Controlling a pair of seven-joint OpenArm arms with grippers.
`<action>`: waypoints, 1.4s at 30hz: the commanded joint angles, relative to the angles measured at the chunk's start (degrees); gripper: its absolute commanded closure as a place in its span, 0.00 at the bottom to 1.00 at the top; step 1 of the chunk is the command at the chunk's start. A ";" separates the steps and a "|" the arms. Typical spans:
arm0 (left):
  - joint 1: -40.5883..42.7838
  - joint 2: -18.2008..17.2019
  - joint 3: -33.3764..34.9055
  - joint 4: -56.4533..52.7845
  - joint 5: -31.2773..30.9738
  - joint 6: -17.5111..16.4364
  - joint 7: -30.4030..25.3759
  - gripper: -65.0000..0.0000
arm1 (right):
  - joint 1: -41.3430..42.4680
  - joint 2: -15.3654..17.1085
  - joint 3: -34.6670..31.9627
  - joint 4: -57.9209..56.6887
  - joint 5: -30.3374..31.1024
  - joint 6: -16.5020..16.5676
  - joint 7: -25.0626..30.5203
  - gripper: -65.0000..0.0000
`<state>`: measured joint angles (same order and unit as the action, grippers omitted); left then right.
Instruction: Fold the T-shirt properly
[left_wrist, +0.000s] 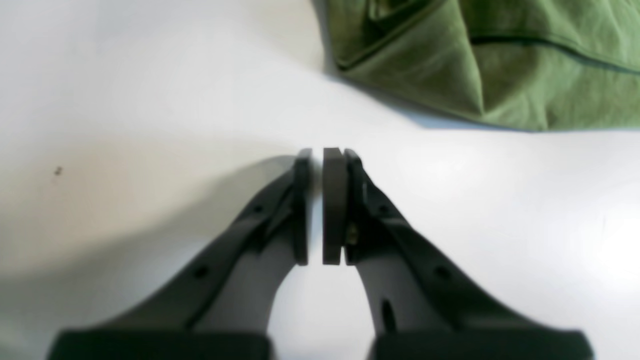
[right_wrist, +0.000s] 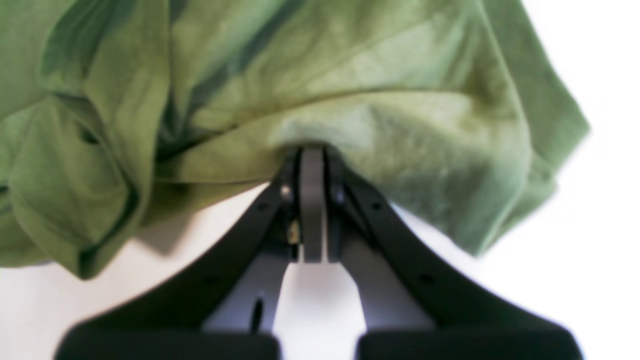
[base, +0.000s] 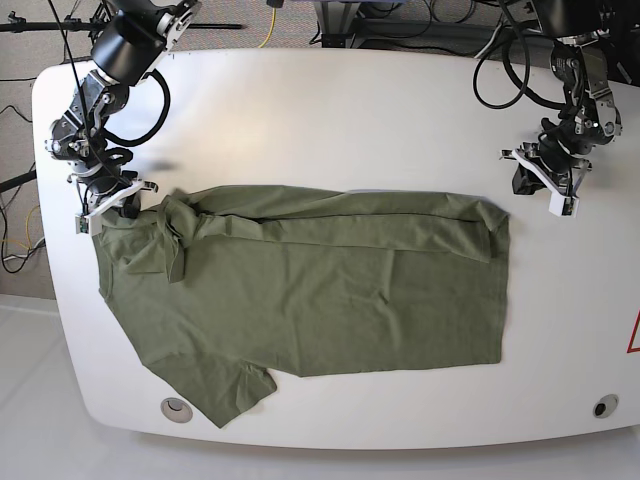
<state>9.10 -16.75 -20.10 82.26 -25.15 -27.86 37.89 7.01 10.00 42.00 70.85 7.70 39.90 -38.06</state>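
The T-shirt (base: 320, 290) lay spread across the white table (base: 330, 120), its far edge folded over. The right gripper (right_wrist: 312, 150) was pinching what looked like bunched cloth near the shoulder. The left gripper (left_wrist: 317, 152), pressed nearly together and empty, hung over bare table near the hem corner.

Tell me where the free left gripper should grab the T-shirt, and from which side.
Likely the hem corner of the T-shirt nearest the left gripper: it lies flat at the cloth's edge with bare table beside it, so come in low from that table side.

Olive-green T-shirt (base: 320, 290), top edge folded over, spread across table
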 joint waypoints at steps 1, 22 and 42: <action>-0.23 -0.79 0.07 2.31 -0.66 0.01 -0.60 0.97 | 1.17 0.58 0.14 0.67 -0.13 0.10 0.80 1.00; 0.26 1.06 0.54 15.19 0.66 0.91 5.06 0.98 | -1.25 -1.43 -0.72 5.50 -2.83 0.10 -4.00 1.00; -1.41 1.32 -6.58 18.27 1.01 0.91 6.99 0.97 | -1.33 0.15 1.56 9.46 -3.35 0.10 -4.62 0.99</action>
<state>8.10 -14.68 -25.93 99.59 -23.70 -27.05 46.24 4.71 8.73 43.42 78.32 4.16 40.07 -43.35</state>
